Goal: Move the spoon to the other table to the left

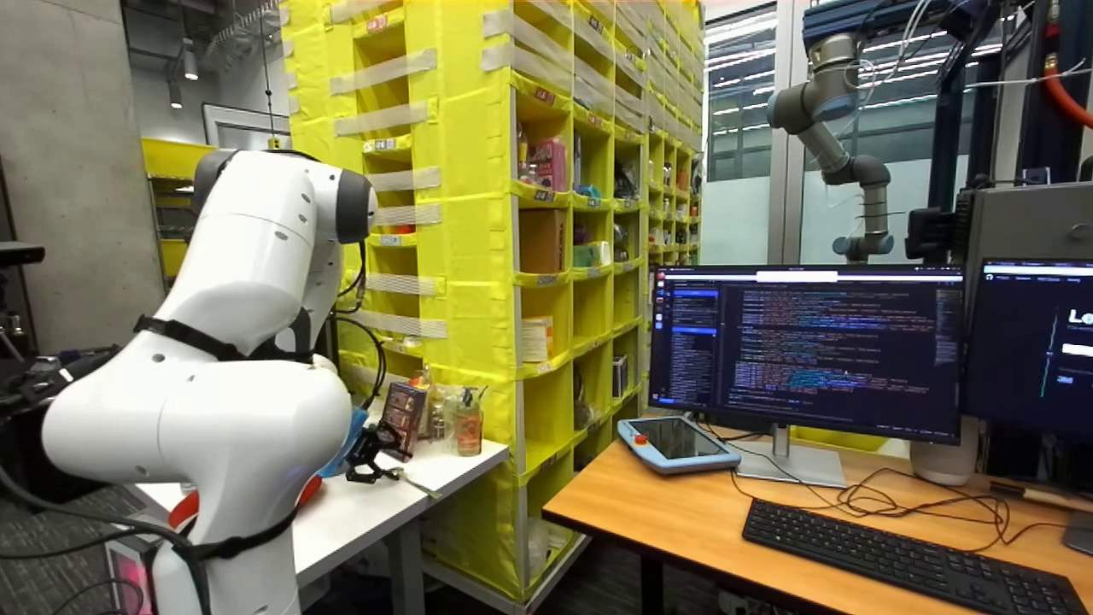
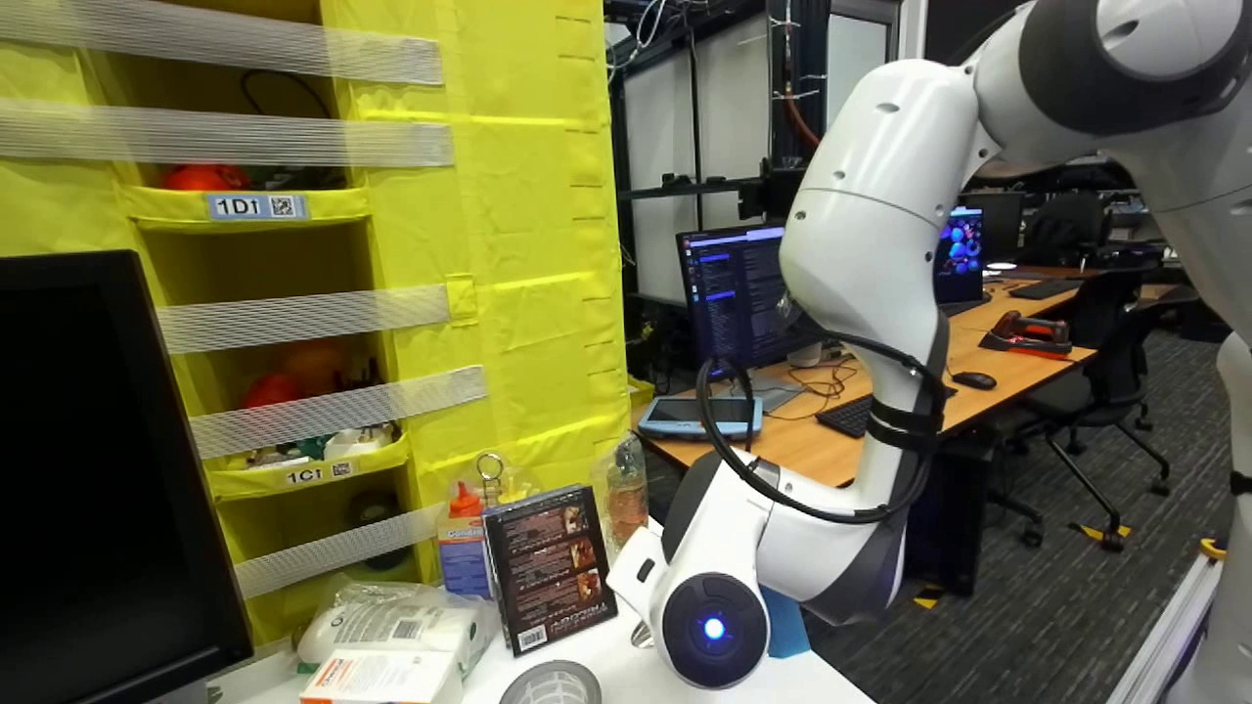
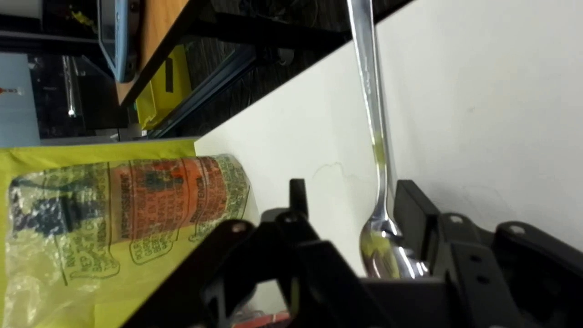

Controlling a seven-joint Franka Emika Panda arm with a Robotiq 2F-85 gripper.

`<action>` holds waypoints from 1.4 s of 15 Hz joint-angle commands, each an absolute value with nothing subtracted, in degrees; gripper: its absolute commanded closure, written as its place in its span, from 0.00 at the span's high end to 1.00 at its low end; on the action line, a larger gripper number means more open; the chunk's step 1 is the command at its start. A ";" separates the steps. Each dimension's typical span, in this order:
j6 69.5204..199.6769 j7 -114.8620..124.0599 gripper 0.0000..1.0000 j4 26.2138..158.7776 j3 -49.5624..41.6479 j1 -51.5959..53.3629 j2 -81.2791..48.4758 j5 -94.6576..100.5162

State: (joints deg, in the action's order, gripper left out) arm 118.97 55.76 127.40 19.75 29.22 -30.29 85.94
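The metal spoon (image 3: 374,95) lies at the white table (image 3: 473,114), its handle pointing away from me in the wrist view. My gripper (image 3: 355,200) stands open around the spoon's neck and bowl, which sit nearer to the right-hand finger (image 3: 410,214); a wide gap separates them from the left-hand one. Whether that near finger touches the spoon I cannot tell. In an exterior view the gripper (image 1: 382,461) is low over the white table (image 1: 367,517), with the spoon's handle (image 1: 420,488) sticking out toward the table's edge. The wrist hides the fingers in an exterior view (image 2: 714,631).
A bagged orange bottle (image 3: 173,196) and a dark disc case (image 2: 553,567) stand close by. Behind them rises the yellow shelf (image 1: 470,256). Across a gap is the wooden desk (image 1: 666,504) with monitors and a blue-edged tablet (image 1: 679,444). A round mesh-topped item (image 2: 553,684) sits nearby.
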 commanded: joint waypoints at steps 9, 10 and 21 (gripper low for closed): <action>139.36 75.90 1.00 134.56 17.03 15.14 -20.38 82.04; 141.22 78.12 1.00 135.02 16.40 14.30 -19.64 82.25; 153.39 99.78 1.00 135.47 11.04 9.72 -18.13 89.93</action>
